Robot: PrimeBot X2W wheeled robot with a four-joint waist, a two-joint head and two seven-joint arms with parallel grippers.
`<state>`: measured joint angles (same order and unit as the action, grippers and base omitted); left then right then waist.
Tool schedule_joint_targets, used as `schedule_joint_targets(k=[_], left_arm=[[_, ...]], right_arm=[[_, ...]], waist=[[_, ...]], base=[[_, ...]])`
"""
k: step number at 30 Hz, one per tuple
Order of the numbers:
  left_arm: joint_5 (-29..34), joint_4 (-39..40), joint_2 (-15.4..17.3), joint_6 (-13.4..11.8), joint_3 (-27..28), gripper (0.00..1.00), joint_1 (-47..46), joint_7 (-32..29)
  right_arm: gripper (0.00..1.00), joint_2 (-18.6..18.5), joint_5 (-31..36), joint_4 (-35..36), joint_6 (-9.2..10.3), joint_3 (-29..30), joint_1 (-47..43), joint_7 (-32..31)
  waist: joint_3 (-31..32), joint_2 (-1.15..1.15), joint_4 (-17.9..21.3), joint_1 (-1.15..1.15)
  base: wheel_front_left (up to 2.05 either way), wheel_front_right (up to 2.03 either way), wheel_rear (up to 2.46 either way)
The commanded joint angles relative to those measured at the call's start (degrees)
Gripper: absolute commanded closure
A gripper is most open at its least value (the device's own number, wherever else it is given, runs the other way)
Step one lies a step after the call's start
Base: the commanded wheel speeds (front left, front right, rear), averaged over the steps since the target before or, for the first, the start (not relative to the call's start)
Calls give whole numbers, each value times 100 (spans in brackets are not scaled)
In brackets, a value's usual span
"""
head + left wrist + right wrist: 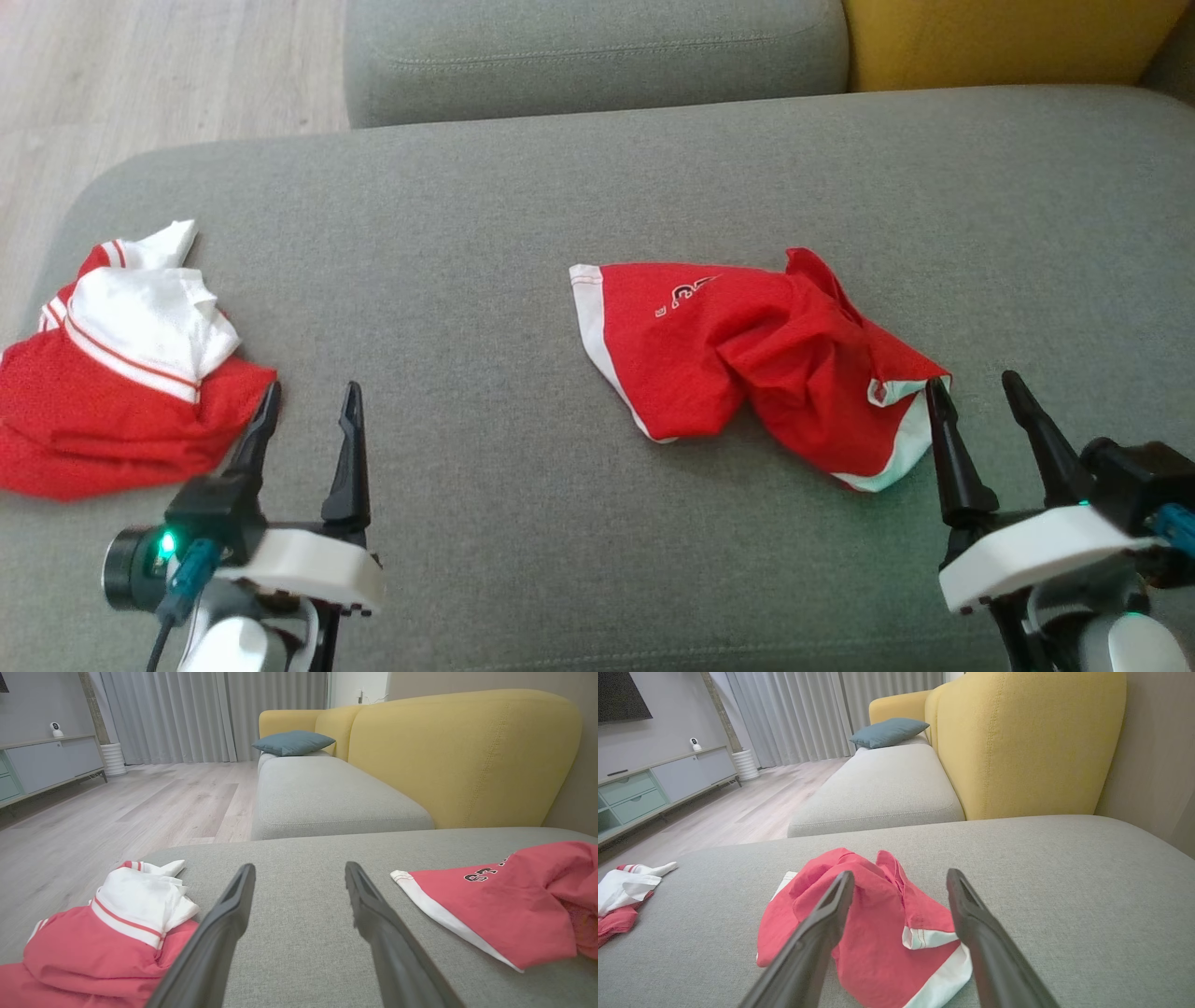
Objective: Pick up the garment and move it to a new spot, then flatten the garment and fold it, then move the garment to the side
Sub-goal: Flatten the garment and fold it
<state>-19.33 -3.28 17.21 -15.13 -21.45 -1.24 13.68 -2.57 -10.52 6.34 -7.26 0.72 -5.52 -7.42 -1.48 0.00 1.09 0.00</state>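
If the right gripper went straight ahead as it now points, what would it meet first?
Probably the crumpled red cloth garment with white trim, just ahead of the right gripper, jaws open; height is unclear.

The red garment (509, 910) bears dark lettering, too crumpled to read.

Wide bare stretch of grey fabric sofa seat (420, 308) free between crumpled red garment with white trim (747, 355), mid-right, and red-and-white garment pile (121, 373) at left edge. Seat's far band and right end bare too. Yellow upholstered backrest (1008, 42) stands behind the far right corner.
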Motion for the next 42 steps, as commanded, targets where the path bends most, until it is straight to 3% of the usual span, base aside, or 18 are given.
schedule_joint_targets(k=[1, 17, 36, 37, 38, 42], left_arm=[[14, 208, 143, -43, 217, 0, -191, -4], [21, 217, 135, -83, 138, 0, -298, -9], [170, 188, -72, 11, -60, 0, -993, 66], [173, 174, -83, 15, -64, 0, -1015, 71], [176, 159, -93, 19, -67, 0, -1033, 76], [181, 100, -125, 28, -63, 0, -1081, 96]], right_arm=[[0, -31, -12, 209, -23, -115, 157, -5], [0, -31, 101, -49, -23, -87, 244, -62], [0, -66, 541, -2042, -23, 79, 1506, 6], [43, -83, 560, -2123, -23, 107, 1559, 7], [100, -97, 567, -2162, -23, 137, 1612, 54], [100, -197, 562, -2123, -23, 372, 1750, 191]], waist=[[-3, 0, -4, 0], [-153, 0, -53, 0], [-1031, 0, -296, 0], [-1047, 0, -301, 0], [-1058, 0, -306, 0], [-1072, 0, -305, 0]], base=[[0, 0, 0], [0, 0, 0], [0, 0, 0], [0, 0, 0], [0, 0, 0], [0, 0, 0]])
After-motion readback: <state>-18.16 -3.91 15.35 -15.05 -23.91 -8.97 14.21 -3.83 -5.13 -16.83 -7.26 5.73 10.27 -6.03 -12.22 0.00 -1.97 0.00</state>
